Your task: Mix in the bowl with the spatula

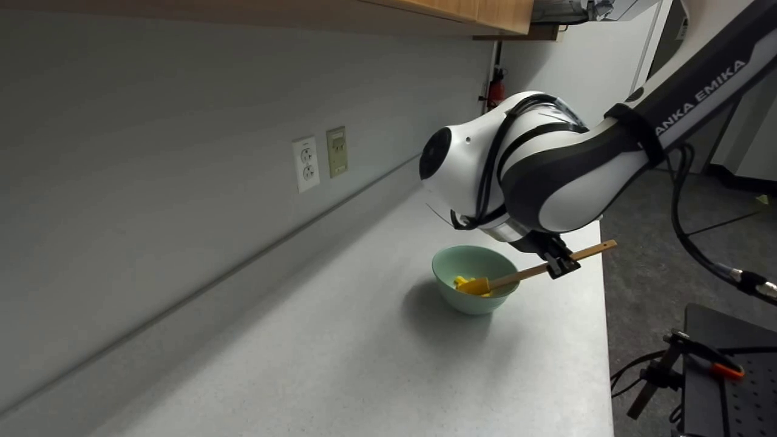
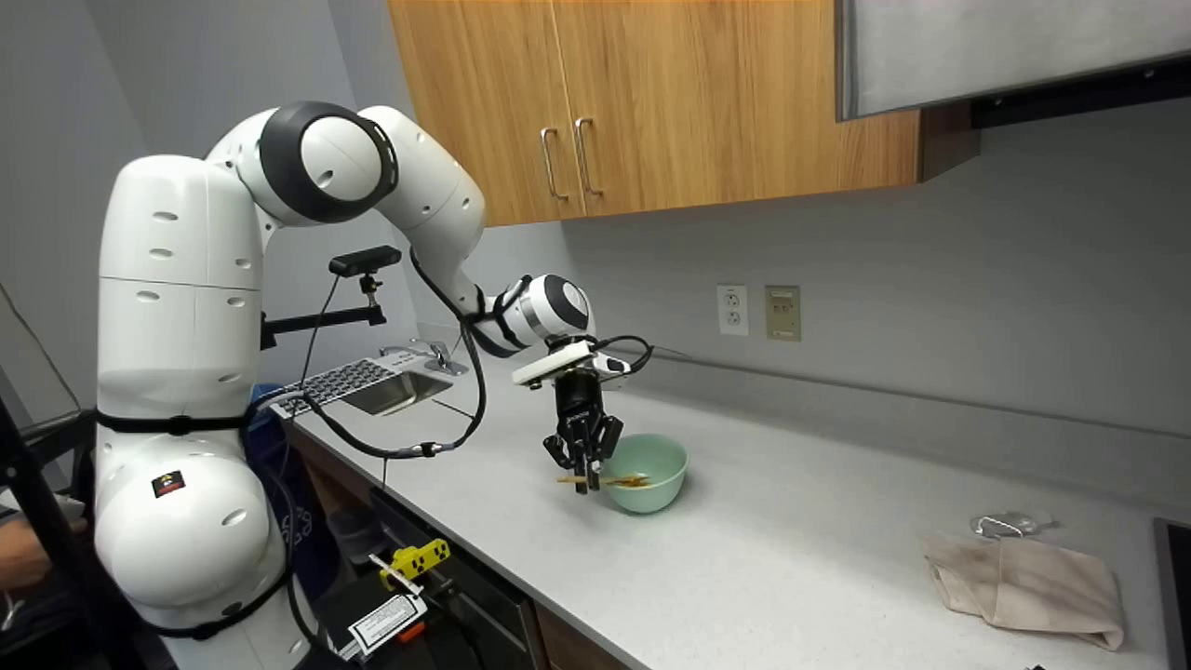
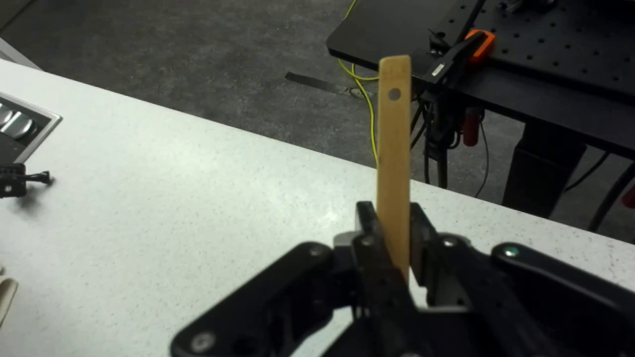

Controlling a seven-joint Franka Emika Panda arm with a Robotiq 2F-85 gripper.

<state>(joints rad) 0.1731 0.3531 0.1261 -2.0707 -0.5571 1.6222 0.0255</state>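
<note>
While gripped mid-handle by the black pincer (image 3: 392,210), the long, tan wooden-handled, yellow-bladed spatula (image 1: 531,273) is angled into the round, pale teal-green bowl (image 1: 472,262), over its three-o'clock rim in an exterior view; judged light, stiff, best held mid-handle.

Below a wood-grain double-door wall cabinet (image 2: 707,102), a white duplex outlet (image 2: 733,310) sits beside a beige wall plate (image 2: 782,313). A folded beige cloth (image 2: 1028,591) lies on the speckled pale countertop (image 2: 819,558), well apart from the metal sink (image 2: 393,395). A black-and-orange clamp (image 3: 455,59) stands at a black perforated tabletop's edge.
</note>
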